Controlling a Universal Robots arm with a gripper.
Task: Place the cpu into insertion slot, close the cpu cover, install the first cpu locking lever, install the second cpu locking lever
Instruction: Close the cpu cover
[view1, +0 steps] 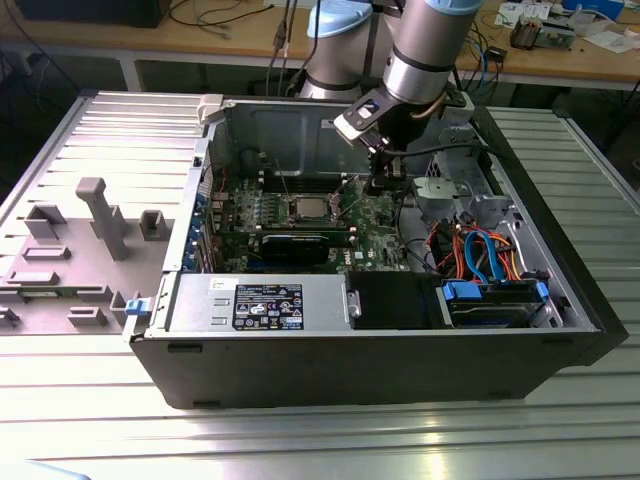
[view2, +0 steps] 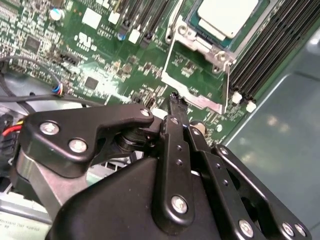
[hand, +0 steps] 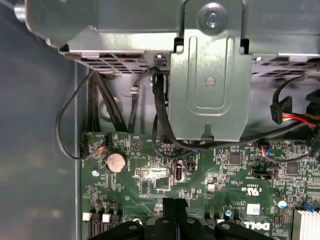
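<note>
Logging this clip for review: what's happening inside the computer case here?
A single robot arm reaches into the open computer case. The cpu sits in the insertion slot, and the cpu cover lies swung open beside it, over the green board. The gripper, shut and seemingly empty, is close to the cover's free edge.

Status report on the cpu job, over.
End effector shut, empty, hovering next to cpu cover. Cover open. Cpu seated in insertion slot. Nothing in the way.

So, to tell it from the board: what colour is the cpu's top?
Pale silver-grey; the cpu shows best in the second wrist view.
</note>
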